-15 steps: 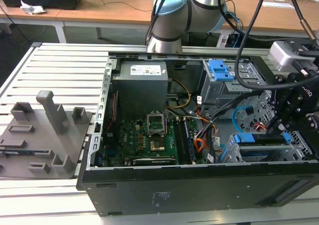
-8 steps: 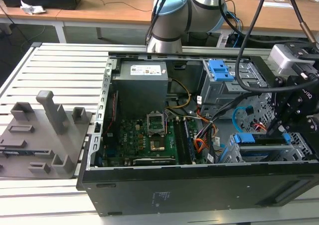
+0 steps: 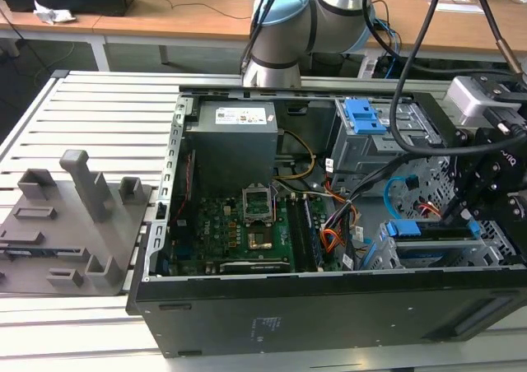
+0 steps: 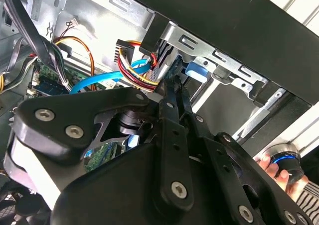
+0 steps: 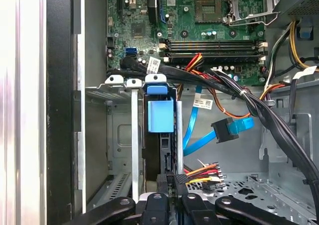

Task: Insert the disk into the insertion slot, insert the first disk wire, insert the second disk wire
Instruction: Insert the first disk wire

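The disk (image 5: pixel 160 116), in its blue carrier, stands inside the insertion slot (image 5: pixel 118 135), a grey metal cage near the case's front wall; it also shows in the exterior view as a blue-edged disk (image 3: pixel 430 232). My gripper (image 5: pixel 172 181) hangs right over the disk's end, fingers close together and shut on the dark plug of the first disk wire (image 5: pixel 203 172), a red, yellow and black bundle. In the second wrist view the gripper (image 4: pixel 173 83) meets the same bundle (image 4: pixel 139 71). The second disk wire (image 5: pixel 228 129), light blue with a dark plug, hangs free beside the disk.
A thick black cable bundle (image 5: pixel 234 88) crosses above the cage. The motherboard (image 3: pixel 239 228) and power supply (image 3: pixel 230 141) fill the case's other half. A taller grey bay with a blue latch (image 3: pixel 364 117) stands behind. A person's hand (image 4: pixel 281 172) holds a knob outside the case.
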You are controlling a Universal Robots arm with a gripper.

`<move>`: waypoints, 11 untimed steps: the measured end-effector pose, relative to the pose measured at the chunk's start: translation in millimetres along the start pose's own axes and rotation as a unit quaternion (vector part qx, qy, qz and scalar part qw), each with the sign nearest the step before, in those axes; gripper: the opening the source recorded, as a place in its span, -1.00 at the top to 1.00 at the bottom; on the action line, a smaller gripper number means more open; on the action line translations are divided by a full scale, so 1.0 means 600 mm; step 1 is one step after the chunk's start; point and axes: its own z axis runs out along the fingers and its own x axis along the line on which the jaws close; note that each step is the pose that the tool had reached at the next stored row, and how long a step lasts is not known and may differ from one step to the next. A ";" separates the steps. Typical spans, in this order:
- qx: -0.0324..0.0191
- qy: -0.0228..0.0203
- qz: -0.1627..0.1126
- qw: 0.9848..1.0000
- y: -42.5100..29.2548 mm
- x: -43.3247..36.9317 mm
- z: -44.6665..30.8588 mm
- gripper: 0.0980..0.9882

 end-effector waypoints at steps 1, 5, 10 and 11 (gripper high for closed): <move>0.000 -0.001 0.000 1.000 0.000 0.000 0.001 0.81; 0.000 0.000 0.000 1.000 0.000 0.000 -0.001 0.67; 0.000 0.000 0.000 1.000 0.002 0.001 -0.037 0.67; 0.000 0.000 0.000 1.000 0.002 0.001 -0.045 0.67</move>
